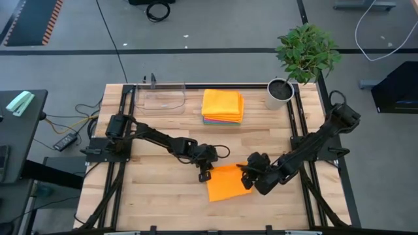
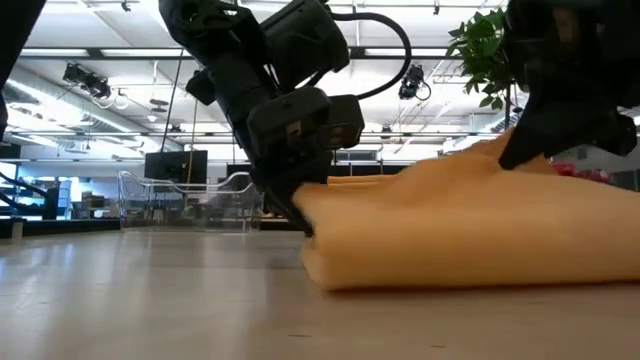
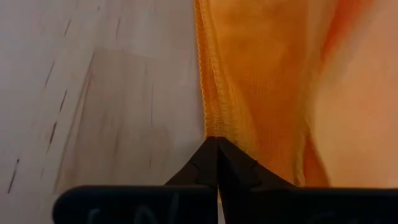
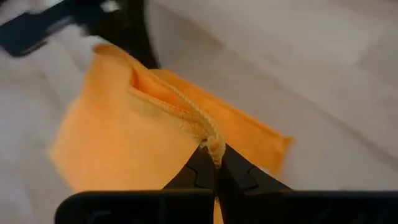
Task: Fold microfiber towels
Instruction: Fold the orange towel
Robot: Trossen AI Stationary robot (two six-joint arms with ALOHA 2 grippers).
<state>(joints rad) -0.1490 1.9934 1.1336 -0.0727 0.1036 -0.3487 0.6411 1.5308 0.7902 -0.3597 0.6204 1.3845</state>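
Overhead, a soft bright-orange microfiber towel point(image 1: 227, 183) lies partly doubled on the pale wooden slatted surface point(image 1: 157, 196), the left hand point(image 1: 204, 175) at its far-left corner and the right hand point(image 1: 250, 177) at its right edge, while a stack of folded towels point(image 1: 223, 106) sits well apart beside a clear plastic tray point(image 1: 160, 98). Level across the surface, the cloth humps up between both hands. Each wrist view shows its own hand pinched tight on a stitched hem point(image 3: 211, 93), so the fold looks mid-way, and the next move probably calls for carrying both gripped edges evenly over the opposite side.
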